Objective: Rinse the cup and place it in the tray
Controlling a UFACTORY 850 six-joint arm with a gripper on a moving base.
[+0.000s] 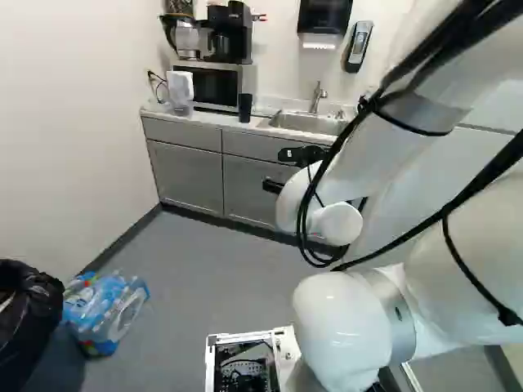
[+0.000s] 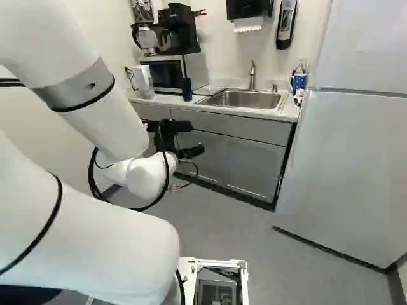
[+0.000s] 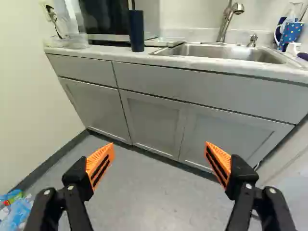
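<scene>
The dark cup [image 3: 136,31], probably the one meant, stands upright on the counter [image 3: 103,54] at eleven o'clock from the empty, wide-spread gripper [image 3: 160,145], the sink [image 3: 233,53] at one o'clock, so grasping, rinsing and placing all seem undone.

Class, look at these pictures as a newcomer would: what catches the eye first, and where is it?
First, the big white arm, looped with black cables, fills much of the left base view's right side. In the wrist view, the open gripper with vivid orange pads jumps out. Beyond, a dark cup stands on the counter beside the sink.
</scene>
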